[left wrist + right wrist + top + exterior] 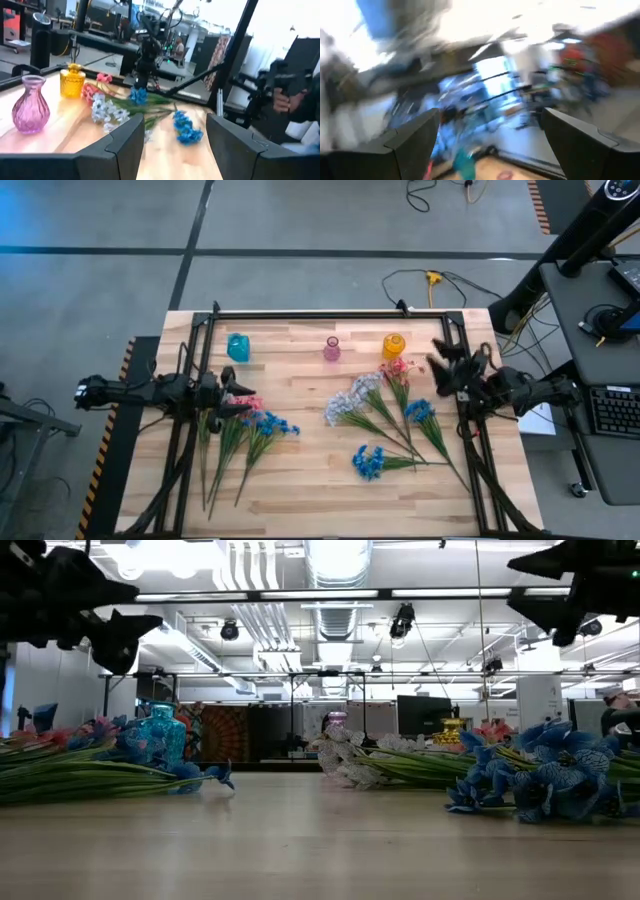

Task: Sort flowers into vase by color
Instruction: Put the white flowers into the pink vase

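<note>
Hovering above the counter (pixel 300 490) with jaws apart and empty, left gripper (pixel 236 398) is sitting over its flowers (pixel 262 423), right gripper (pixel 440 365) near the yellow vase (pixel 394 345).

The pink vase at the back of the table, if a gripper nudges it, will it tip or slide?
The pink vase has a narrow neck over a round belly, so a high push would probably tip it. It looks like glass, likely fragile and slippery. It appears empty, so probably light.
</note>
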